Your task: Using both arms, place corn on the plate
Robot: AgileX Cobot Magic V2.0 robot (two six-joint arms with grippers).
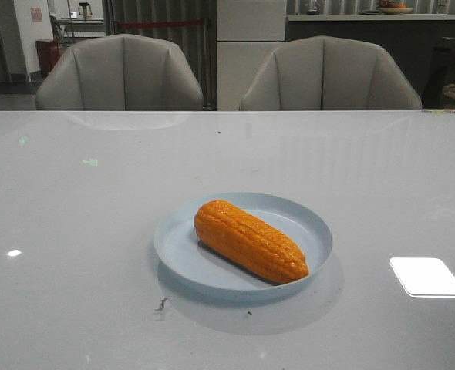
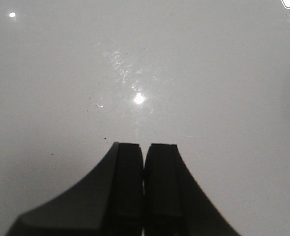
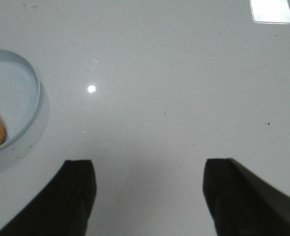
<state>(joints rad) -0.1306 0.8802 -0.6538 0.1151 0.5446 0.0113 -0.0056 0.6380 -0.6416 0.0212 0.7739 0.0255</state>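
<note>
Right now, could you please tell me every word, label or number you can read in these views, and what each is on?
None can be read.
The corn, plate and table are plain.
A reddish sign on the back wall is too blurred.

The glossy grey table (image 1: 73, 231) carries the pale blue plate (image 1: 305, 223).

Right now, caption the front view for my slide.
Orange corn lying diagonally in the pale blue plate on a glossy table.

Two grey armchairs (image 1: 119, 73) behind table (image 1: 73, 231)
</note>
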